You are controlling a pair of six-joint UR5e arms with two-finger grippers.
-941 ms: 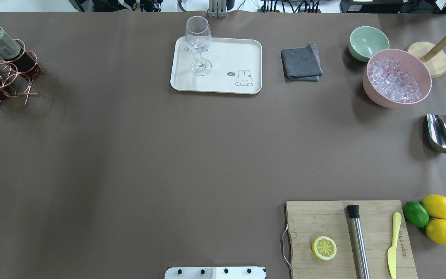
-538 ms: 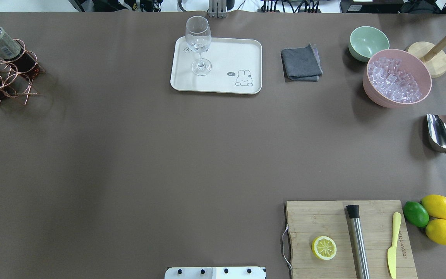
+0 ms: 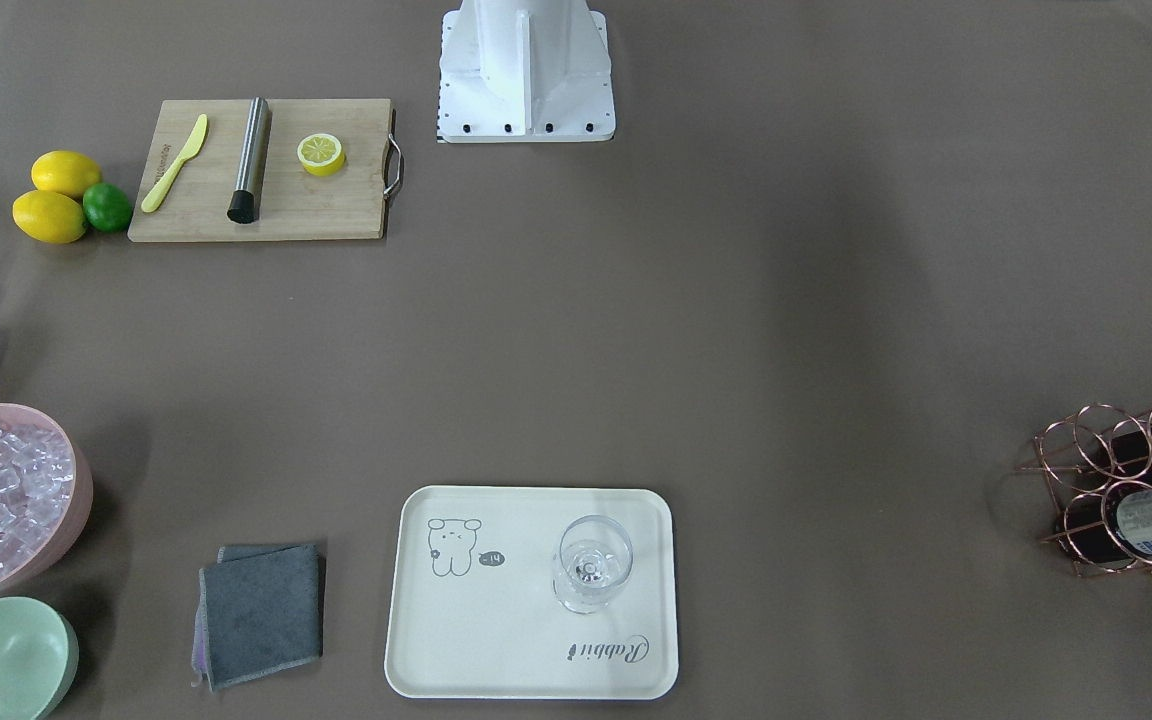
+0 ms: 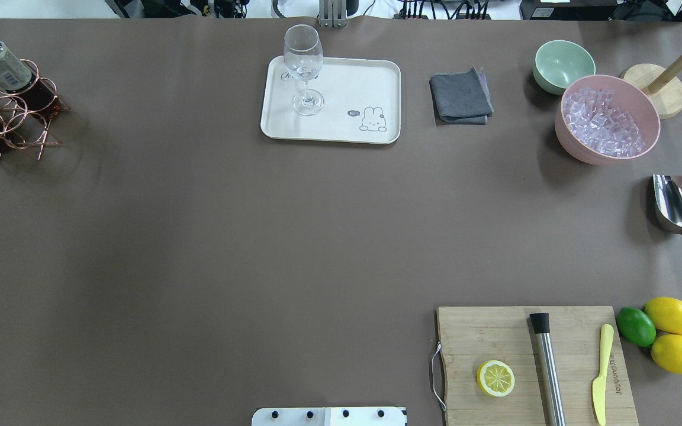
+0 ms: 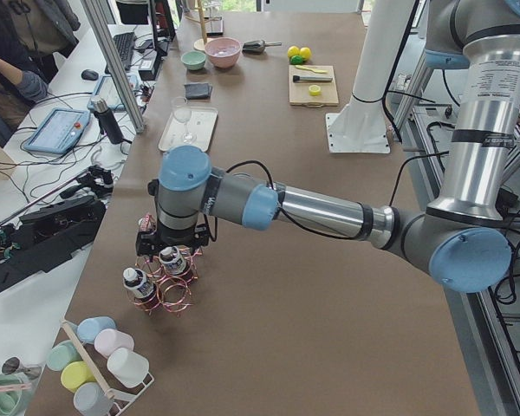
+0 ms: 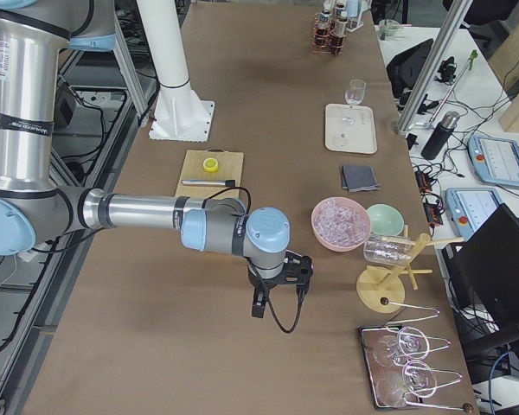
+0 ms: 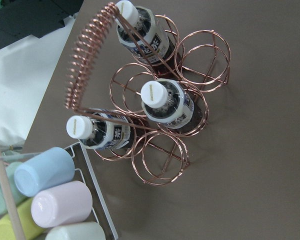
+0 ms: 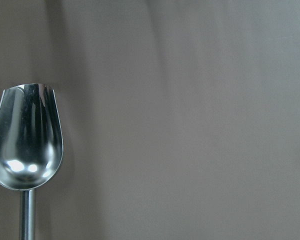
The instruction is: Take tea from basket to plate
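Observation:
The copper wire basket stands at the table's far left, also in the overhead view. It holds three white-capped bottles of dark drink. The middle one, the tea, has a white label with dark writing and sits upright in a ring straight under the left wrist camera. My left gripper hovers just above the bottles; it is open. The cream plate lies at the far middle of the table. My right gripper hangs over bare table at the right; it is open.
A wine glass stands on the plate's left part. A rack of pastel cups sits beside the basket. A grey cloth, green bowl, pink ice bowl, steel scoop and cutting board lie on the right.

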